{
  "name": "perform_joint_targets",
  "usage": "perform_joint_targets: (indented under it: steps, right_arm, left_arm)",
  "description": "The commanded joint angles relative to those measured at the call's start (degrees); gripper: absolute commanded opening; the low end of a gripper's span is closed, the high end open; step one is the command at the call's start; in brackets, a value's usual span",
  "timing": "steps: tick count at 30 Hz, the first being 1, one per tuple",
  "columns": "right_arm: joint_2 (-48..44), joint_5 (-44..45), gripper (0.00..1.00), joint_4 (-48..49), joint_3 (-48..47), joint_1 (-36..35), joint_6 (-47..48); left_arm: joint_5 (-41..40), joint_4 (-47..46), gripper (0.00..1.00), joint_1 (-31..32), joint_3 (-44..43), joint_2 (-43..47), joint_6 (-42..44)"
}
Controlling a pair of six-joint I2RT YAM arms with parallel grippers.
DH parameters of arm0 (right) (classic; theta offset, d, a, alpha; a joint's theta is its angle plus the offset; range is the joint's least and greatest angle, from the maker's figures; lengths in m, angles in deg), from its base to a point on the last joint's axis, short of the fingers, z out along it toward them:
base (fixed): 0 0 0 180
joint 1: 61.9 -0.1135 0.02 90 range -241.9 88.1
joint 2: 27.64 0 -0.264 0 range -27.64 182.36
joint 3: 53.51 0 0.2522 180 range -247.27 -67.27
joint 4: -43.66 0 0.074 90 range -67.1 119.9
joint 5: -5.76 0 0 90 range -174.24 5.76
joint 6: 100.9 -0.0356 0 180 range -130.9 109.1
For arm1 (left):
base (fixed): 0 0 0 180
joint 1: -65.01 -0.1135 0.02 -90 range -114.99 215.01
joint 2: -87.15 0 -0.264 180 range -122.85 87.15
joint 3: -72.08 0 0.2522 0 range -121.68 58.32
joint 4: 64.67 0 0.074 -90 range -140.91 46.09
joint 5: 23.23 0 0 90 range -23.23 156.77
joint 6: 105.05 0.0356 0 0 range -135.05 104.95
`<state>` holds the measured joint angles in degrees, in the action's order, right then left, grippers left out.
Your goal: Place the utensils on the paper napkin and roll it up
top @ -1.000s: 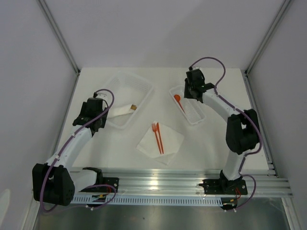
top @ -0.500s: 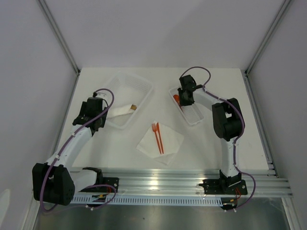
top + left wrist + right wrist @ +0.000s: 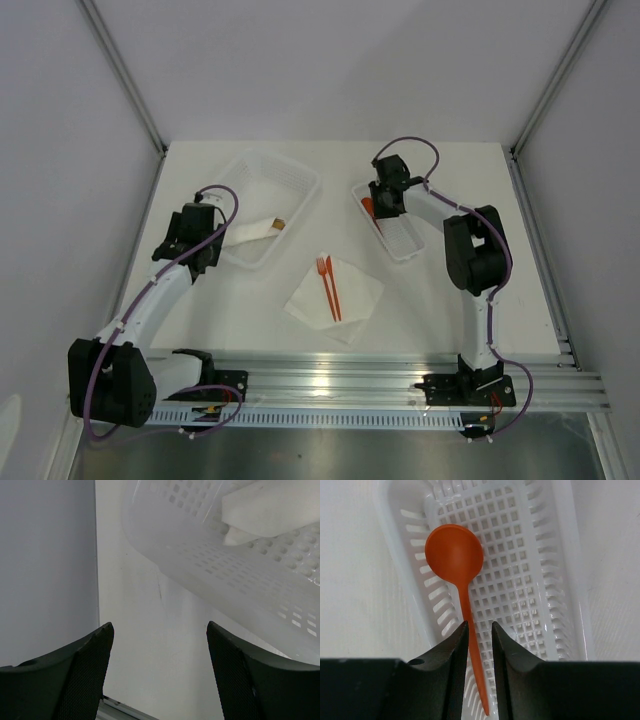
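Note:
The white paper napkin [image 3: 360, 292] lies flat in the middle of the table with an orange-red fork [image 3: 322, 268] and knife [image 3: 332, 295] side by side on it. The orange-red spoon [image 3: 368, 206] lies in a small white basket [image 3: 404, 238] at the back right. My right gripper [image 3: 386, 198] hangs over it. In the right wrist view the spoon [image 3: 454, 552] has its bowl away from me, and my right gripper [image 3: 480, 624] is narrowly open, straddling the handle. My left gripper [image 3: 190, 252] is wide open and empty over bare table [image 3: 160, 630].
A large white perforated basket [image 3: 285, 170] at the back left holds a white paper roll with a brown tip [image 3: 279, 224]; its wall shows in the left wrist view [image 3: 235, 575]. Grey walls and rails close the table's left and right sides.
My right gripper has swung left and down onto the small basket, over the spoon, and then settled there. The left arm, napkin, fork and knife have not moved.

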<state>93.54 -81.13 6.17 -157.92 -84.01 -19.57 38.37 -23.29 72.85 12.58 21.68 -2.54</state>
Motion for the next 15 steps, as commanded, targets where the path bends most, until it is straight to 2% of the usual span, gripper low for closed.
perform_joint_targets:
  steps: [1,11,15]
  right_arm:
    - [-0.4,-1.4,0.29,0.4,-0.9,0.0,1.8]
    - [3.7,2.7,0.28,-2.0,-3.2,0.3,2.8]
    - [4.2,5.6,0.21,-3.7,-3.8,0.4,2.9]
  left_arm:
    - [-0.5,-0.7,0.79,-0.4,-0.2,0.1,0.1]
    - [-0.4,-0.8,0.79,-0.4,-0.1,-0.4,0.1]
    - [-0.3,-1.0,0.79,-0.4,-0.1,-0.4,0.1]
